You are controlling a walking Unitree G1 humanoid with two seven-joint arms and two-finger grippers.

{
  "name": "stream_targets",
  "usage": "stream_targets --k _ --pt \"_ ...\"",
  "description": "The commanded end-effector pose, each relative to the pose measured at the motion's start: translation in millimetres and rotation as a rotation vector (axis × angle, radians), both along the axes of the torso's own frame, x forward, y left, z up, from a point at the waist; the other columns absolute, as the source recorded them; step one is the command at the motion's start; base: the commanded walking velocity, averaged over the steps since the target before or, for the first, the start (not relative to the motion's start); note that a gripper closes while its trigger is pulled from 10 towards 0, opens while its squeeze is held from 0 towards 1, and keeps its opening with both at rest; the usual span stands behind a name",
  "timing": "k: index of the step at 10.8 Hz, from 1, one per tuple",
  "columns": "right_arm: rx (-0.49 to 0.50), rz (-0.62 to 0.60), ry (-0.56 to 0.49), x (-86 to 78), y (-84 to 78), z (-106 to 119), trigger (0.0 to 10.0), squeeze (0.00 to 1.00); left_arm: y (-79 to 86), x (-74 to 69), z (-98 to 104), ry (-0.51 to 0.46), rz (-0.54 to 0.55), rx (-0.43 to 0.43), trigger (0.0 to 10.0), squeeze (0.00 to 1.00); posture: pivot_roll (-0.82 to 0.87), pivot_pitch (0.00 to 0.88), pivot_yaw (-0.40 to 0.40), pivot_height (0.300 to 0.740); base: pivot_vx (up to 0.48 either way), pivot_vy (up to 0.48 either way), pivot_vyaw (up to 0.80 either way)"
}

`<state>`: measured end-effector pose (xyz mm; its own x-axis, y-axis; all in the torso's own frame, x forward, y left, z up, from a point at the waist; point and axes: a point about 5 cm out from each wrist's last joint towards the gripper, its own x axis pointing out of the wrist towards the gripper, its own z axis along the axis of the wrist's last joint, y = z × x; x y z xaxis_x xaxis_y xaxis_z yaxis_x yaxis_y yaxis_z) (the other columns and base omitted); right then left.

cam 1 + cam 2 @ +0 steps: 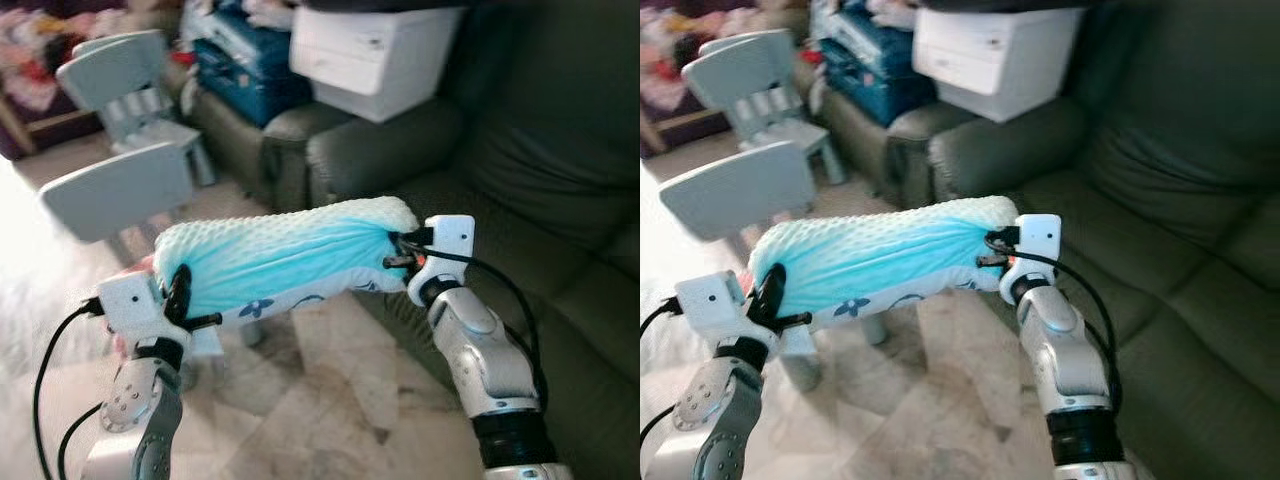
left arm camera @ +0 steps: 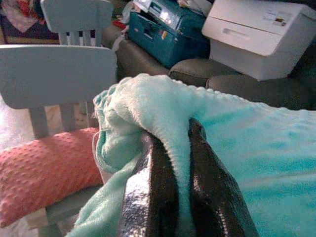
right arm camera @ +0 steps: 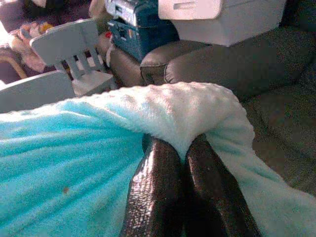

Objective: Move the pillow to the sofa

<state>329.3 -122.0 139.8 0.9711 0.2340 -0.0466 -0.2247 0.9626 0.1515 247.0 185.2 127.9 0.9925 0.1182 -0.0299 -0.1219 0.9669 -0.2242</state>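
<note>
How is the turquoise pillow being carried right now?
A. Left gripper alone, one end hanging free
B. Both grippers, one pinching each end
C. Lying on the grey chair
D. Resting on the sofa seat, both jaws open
B: the pillow hangs level in the air, the left gripper clamped on one end and the right gripper on the other, short of the sofa.

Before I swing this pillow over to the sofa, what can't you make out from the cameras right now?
- Pillow underside: turned away from the head views.
- Sofa seat: cut off by the right edge.
- Pink cushion on the small chair: partly covered by the pillow in the left wrist view.
- White box label: too small.
</note>
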Motion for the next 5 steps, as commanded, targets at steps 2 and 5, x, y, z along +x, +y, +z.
stream_targets --k 2,5 --pt "-0.008 -0.024 -0.022 1.0 -7.5 5.6 10.0 0.0 3.6 -0.6 4.3 -0.019 0.016 0.006 10.0 0.0 -0.17 0.088 0.059 0.74 0.0 0.0 -0.77" --pt "-0.009 -0.025 -0.024 1.3 -7.9 6.2 10.0 0.0 3.3 -0.3 4.3 -0.019 0.017 0.003 10.0 0.0 -0.17 0.089 0.06 0.74 0.0 0.0 -0.77"
